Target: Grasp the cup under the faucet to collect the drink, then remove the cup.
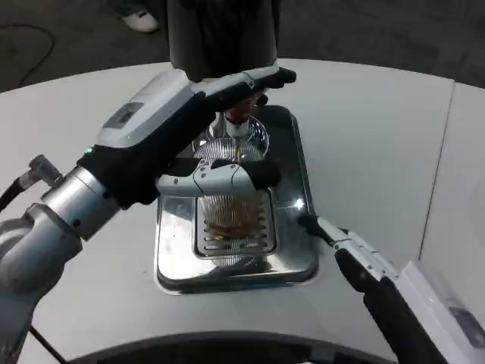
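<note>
— Silver tray [170,258], is that what the cup stands on?

— Yes. The polished tray sits in the middle of the white table [364,129], and a slotted grate [261,227] lies in its near half. The clear ribbed cup [231,216] stands upright on that grate, with amber drink [227,226] in its lower part.

— And the faucet?

— The faucet [241,125] rises at the tray's far edge, with a red piece near its top. A thin amber line runs down from it toward the cup's mouth.

— Which hand has the cup?

— Neither hand. The left one reaches in from the tray's left edge; one finger [227,178] stretches out above the cup, and others [254,80] stretch over the faucet's top. It is open and does not hold the cup.

— What about the right one?

— The right hand [356,254] lies low at the tray's near right corner, its dark fingertip [307,222] just beside the tray's right edge. Its fingers look stretched out with nothing in them, touching neither cup nor grate.

— Anything else?

— A person's dark trousers [220,34] and a white shoe [140,19] beyond the table's far edge.
</note>
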`<state>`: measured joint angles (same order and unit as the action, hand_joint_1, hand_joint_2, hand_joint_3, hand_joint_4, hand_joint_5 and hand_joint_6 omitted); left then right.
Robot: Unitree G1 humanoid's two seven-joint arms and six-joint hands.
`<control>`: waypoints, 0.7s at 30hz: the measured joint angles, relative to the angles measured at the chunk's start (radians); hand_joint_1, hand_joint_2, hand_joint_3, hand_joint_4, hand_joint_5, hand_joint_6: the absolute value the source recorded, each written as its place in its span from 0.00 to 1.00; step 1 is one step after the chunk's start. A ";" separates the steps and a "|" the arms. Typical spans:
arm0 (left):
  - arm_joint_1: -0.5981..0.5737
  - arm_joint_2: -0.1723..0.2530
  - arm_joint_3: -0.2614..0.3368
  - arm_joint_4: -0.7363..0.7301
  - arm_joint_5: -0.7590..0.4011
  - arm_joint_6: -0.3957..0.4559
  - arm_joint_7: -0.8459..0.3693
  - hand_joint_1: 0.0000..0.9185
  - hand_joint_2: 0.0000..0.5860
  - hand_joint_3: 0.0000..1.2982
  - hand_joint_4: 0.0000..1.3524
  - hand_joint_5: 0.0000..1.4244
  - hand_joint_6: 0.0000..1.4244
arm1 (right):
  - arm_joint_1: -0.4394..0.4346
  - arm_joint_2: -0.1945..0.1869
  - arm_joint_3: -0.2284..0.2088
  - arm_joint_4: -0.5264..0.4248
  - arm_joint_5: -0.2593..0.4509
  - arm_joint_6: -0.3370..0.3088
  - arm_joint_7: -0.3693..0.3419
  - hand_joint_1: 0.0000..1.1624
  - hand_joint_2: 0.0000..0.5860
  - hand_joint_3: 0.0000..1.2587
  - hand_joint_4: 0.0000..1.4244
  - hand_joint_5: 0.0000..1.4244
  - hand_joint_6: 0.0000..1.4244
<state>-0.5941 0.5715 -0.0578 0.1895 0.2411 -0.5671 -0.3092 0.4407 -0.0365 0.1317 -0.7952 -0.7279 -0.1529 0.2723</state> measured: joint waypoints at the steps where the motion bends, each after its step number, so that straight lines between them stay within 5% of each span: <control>1: 0.000 0.000 0.000 0.000 0.000 0.000 0.000 0.00 0.15 0.15 0.13 0.19 0.14 | -0.014 0.000 0.002 0.018 0.011 0.012 -0.016 0.65 0.38 0.07 0.06 0.04 0.07; 21: 0.005 0.004 -0.001 -0.006 0.005 -0.001 0.007 0.00 0.14 0.15 0.13 0.19 0.14 | -0.264 0.089 0.113 0.454 0.107 0.047 -0.352 0.64 0.30 0.01 0.00 0.00 0.02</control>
<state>-0.5896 0.5759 -0.0589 0.1831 0.2457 -0.5682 -0.3025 0.1769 0.0527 0.2446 -0.3415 -0.6209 -0.1064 -0.0795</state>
